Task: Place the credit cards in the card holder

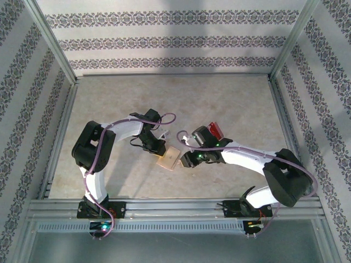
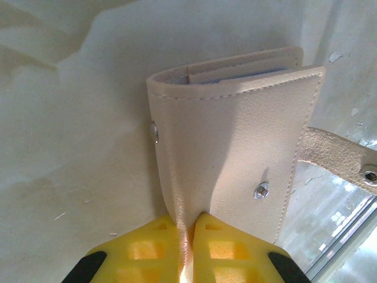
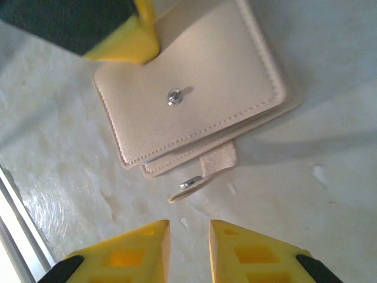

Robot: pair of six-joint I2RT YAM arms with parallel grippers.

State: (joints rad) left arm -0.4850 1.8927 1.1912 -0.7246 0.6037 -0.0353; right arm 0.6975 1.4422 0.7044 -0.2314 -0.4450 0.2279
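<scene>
Left gripper [image 2: 187, 223] pinched on wallet [image 2: 235, 147] edge, right gripper [image 3: 189, 236] part-open, empty, near tab [image 3: 207, 170] — a tug there could slip that thin hold.

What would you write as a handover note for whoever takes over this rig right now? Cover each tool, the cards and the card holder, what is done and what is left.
Left tool: shut on an edge of the card holder.
Right tool: open and empty, facing the holder's loose snap tab.
Things: the holder is mid-table, folded, with its snap undone. One red card lies on the table beyond the right wrist.
Done: holder gripped, tab unsnapped.
Left: open the holder, pick up the card and slide it into a pocket. No red card shows in the holder yet.
</scene>
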